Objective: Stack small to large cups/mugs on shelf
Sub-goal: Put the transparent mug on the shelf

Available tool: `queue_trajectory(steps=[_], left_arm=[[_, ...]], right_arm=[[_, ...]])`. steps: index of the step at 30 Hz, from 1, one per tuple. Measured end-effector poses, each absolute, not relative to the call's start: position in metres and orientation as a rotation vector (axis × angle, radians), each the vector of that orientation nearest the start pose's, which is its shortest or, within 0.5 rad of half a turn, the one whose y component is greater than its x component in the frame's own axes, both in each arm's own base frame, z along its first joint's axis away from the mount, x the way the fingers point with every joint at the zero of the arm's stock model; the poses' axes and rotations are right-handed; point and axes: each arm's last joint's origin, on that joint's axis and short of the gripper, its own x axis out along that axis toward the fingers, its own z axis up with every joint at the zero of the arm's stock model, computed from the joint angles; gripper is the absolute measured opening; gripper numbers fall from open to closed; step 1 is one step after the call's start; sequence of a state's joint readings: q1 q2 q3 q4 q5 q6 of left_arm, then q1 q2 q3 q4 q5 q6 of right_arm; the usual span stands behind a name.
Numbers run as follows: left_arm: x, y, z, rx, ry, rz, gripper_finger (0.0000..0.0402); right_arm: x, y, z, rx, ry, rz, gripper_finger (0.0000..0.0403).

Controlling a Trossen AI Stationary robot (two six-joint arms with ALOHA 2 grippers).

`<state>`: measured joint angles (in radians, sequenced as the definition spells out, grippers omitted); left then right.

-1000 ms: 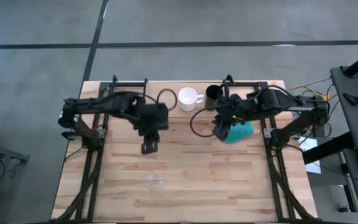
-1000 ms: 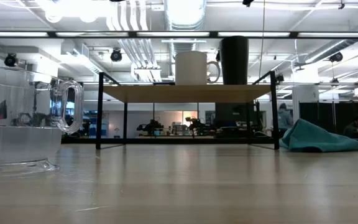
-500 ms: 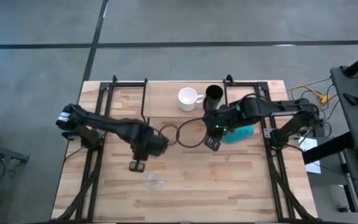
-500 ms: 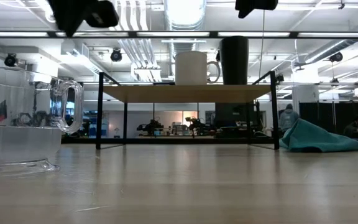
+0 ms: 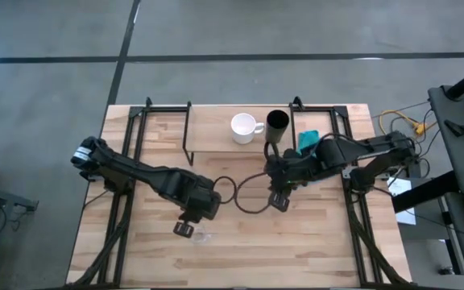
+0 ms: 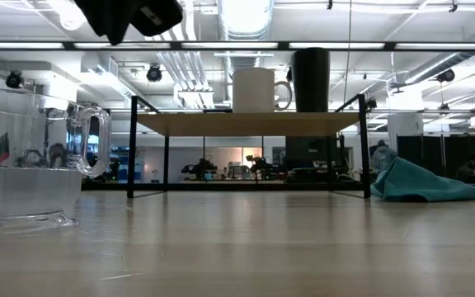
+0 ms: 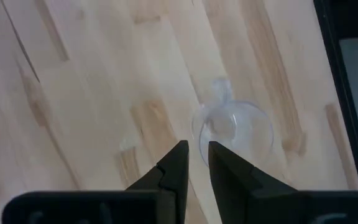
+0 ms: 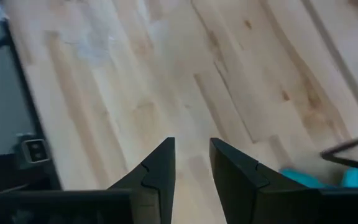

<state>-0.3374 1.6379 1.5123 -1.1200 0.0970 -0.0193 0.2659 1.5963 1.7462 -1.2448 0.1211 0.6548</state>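
The small clear glass cup (image 5: 200, 236) stands on its base on the tabletop near the near edge; it fills the left of the low view (image 6: 23, 165) and shows in the left wrist view (image 7: 235, 127). The white mug (image 5: 244, 127) (image 6: 254, 89) and black cup (image 5: 277, 122) (image 6: 311, 80) stand side by side on the shelf (image 6: 250, 124). My left gripper (image 5: 185, 229) (image 7: 196, 158) hovers just left of the glass cup, above it, fingers a narrow gap apart. My right gripper (image 5: 279, 200) (image 8: 191, 155) hangs over bare table in front of the shelf, also narrowly open.
A teal cloth (image 5: 308, 141) (image 6: 423, 183) lies on the table at the shelf's right end, partly under the right arm. Black cable loops (image 5: 248, 197) hang between the two grippers. Bare tabletop (image 5: 296, 250) stretches along the near edge.
Both arms have swung from beside the shelf toward the table's near edge. The left gripper has moved near and down, ending beside the glass cup. The right gripper has moved off the teal cloth toward the near edge and slightly left. The cups have not moved.
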Motion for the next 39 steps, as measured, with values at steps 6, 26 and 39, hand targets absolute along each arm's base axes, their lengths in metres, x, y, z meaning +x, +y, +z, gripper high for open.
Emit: queue_trajectory(steps=[6, 26, 39], left_arm=[[0.299, -0.108, 0.290, 0.139, 1.281, -0.361, 0.0047], [0.298, -0.129, 0.252, 0.150, 1.208, -0.442, 0.0047], [0.303, -0.131, 0.245, 0.182, 1.200, -0.465, 0.0047]], right_arm=[[0.302, 0.100, 0.385, 0.363, 0.935, -0.102, 0.0087], [0.303, 0.127, 0.393, 0.387, 0.818, 0.006, 0.0084], [0.304, 0.127, 0.394, 0.388, 0.813, 0.008, 0.0084]])
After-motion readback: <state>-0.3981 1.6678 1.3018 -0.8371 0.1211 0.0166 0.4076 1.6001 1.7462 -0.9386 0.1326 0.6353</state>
